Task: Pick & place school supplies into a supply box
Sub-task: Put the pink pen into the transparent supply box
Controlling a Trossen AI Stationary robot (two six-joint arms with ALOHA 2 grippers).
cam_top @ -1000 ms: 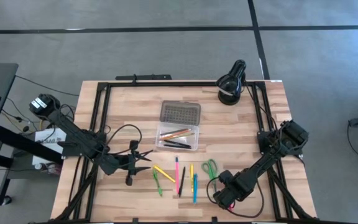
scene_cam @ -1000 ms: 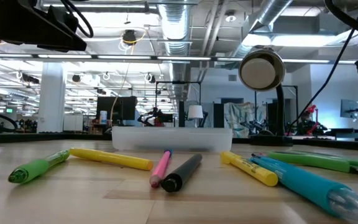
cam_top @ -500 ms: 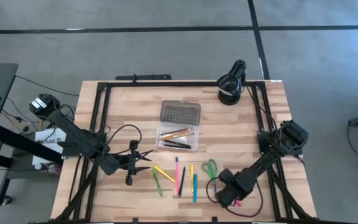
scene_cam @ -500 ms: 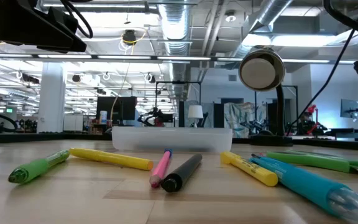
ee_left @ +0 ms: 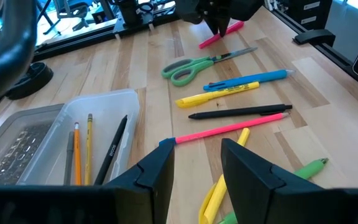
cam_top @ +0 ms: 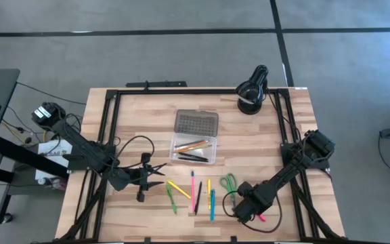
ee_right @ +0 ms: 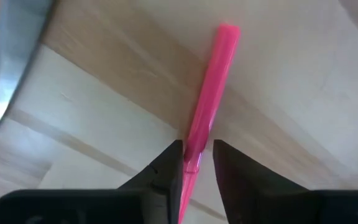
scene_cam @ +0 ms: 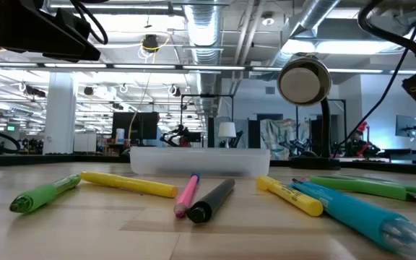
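A: Where are the school supplies sitting?

B: Most are lying loose on the wood in front of the supply box [cam_top: 193, 148]: a green marker [cam_top: 171, 200], a yellow marker [cam_top: 179, 189], a long pink pencil [cam_top: 192, 192], a black pen [cam_top: 199, 197], a yellow highlighter [cam_top: 208, 189], a blue marker [cam_top: 212, 205] and the green-handled scissors [cam_top: 229, 183]. The box is standing open mid-table, its dotted grey lid [cam_top: 196, 123] folded back, with a few pencils lying inside.

A: And the pink marker [ee_right: 205, 102]?

B: It is lying near the table's front edge, right of the scissors. The right gripper [ee_right: 197, 155] is reaching down over it, its fingers straddling the barrel with a narrow gap; I cannot tell whether they are actually pinching it.

A: Is the overhead camera showing that?

B: Only a pink tip [cam_top: 261, 218] poking out beside the gripper's body. The left wrist camera is catching it from across the table, the marker [ee_left: 221, 33] slanting under the dark gripper [ee_left: 219, 26]. The low camera is missing it; there the box [scene_cam: 199, 160] is showing as a pale strip behind the markers.

A: The left gripper [ee_left: 194, 165]?

B: It is hovering with jaws apart and nothing between them, off the box's near-left corner, over bare wood.

A: What room is there for moving?

B: The black frame rail [cam_top: 111, 129] is bordering the table on both sides, and a black lamp [cam_top: 252, 90] is occupying the far right corner. Bare wood is lying on both sides of the box.
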